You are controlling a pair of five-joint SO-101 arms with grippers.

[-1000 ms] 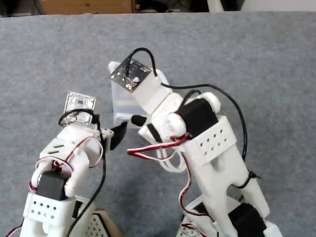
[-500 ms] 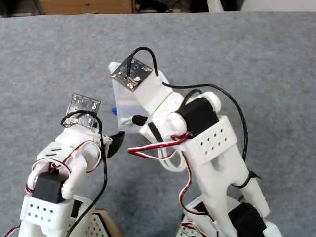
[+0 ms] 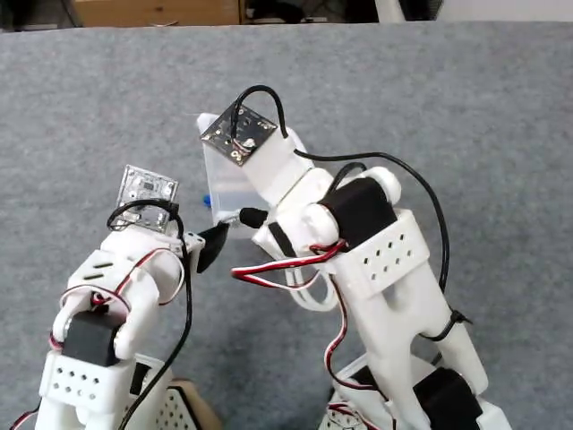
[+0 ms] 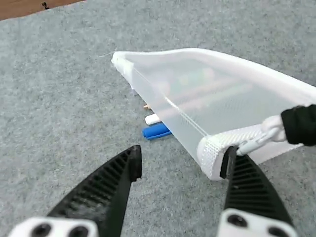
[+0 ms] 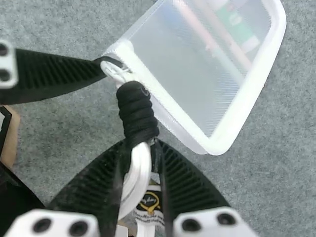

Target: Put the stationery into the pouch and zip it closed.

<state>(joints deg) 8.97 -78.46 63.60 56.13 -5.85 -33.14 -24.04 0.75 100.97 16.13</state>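
Over the last half second the left arm has come back up a little toward the pouch, so its black finger again sits close by the pouch's near corner; the right arm has hardly shifted.

The pouch, white-edged with see-through walls, lies on the grey table between the two arms, partly under the right arm's wrist. Through its wall show some stationery: a green piece and some long pinkish sticks, also seen from the right wrist. A blue pen cap and a white tip show on the table at the pouch's lower edge; I cannot tell whether they poke out of it or lie under it.

At the pouch's near corner is a white webbing tab with a metal ring, and from the ring runs the zip pull, a black-wrapped grip on a white cord.

The right end effector is closed tight on the zip pull, the white cord pinched between its fingers and the black grip sticking out past the tips.

The left end effector is spread wide and holds nothing. One finger rests against the tab; the other stands apart over bare table, near the blue pen cap.
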